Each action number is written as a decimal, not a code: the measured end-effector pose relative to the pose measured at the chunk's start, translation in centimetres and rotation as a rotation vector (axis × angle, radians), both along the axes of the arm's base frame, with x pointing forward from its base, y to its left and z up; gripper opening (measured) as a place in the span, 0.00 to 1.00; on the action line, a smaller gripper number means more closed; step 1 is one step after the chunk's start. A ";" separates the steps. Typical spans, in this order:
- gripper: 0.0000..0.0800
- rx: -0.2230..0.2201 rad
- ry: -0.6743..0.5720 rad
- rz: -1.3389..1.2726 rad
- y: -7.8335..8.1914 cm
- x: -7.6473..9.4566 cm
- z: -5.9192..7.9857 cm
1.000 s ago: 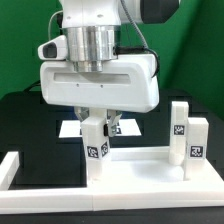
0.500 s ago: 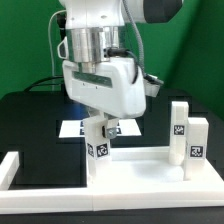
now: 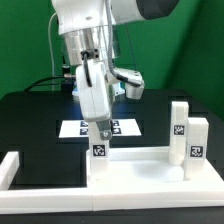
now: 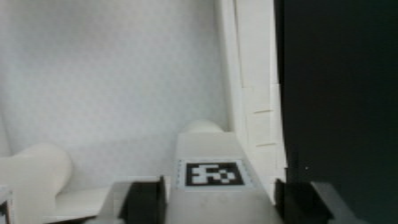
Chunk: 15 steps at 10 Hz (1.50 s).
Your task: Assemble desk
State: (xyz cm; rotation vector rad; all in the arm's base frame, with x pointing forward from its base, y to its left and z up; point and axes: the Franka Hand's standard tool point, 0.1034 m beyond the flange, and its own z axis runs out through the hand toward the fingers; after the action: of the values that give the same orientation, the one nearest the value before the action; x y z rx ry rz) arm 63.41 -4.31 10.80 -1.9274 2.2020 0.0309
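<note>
The white desk panel (image 3: 150,165) lies flat at the front of the table. A short square leg post (image 3: 99,150) with a tag stands upright at its corner on the exterior view's left. My gripper (image 3: 100,128) comes down from above and is shut on the top of this post. In the wrist view the tagged post (image 4: 217,175) fills the gap between my two fingers, with the panel (image 4: 107,100) behind it. Two more leg posts (image 3: 179,128) (image 3: 197,142) stand upright on the panel at the exterior view's right.
The marker board (image 3: 72,129) lies on the black table behind the post. A long white border bar (image 3: 12,168) runs along the front at the exterior view's left. A green backdrop closes the rear, and cables hang beside the arm.
My hand has turned about a quarter turn around the vertical axis over the leg post and now shows its narrow side. The post stays in the same spot on the panel.
</note>
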 end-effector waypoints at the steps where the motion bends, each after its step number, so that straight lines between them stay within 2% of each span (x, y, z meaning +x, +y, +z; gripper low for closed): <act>1: 0.43 -0.003 -0.002 0.018 0.0 0.0 0.0; 2: 0.64 -0.003 -0.002 0.021 0.0 0.0 0.0; 3: 0.64 -0.057 -0.016 0.228 0.0 -0.1 -0.1; 4: 0.78 -0.089 -0.042 0.433 -0.1 -0.2 -0.1; 5: 0.80 -0.103 -0.058 0.569 -0.1 -0.2 -0.1; 8: 0.81 -0.131 -0.081 0.747 -0.2 -0.3 -0.1; 11: 0.81 -0.206 -0.071 1.221 -0.2 0.2 0.6; 12: 0.81 -0.209 -0.078 1.258 -0.3 0.2 0.6; 13: 0.75 -0.206 -0.074 1.230 -0.3 0.2 0.6; 14: 0.75 -0.205 -0.072 1.217 -0.3 0.2 0.5; 15: 0.53 -0.205 -0.071 1.217 -0.3 0.2 0.5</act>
State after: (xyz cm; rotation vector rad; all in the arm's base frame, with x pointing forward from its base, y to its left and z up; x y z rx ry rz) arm 63.63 -4.61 11.34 -2.9690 0.7146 -0.0738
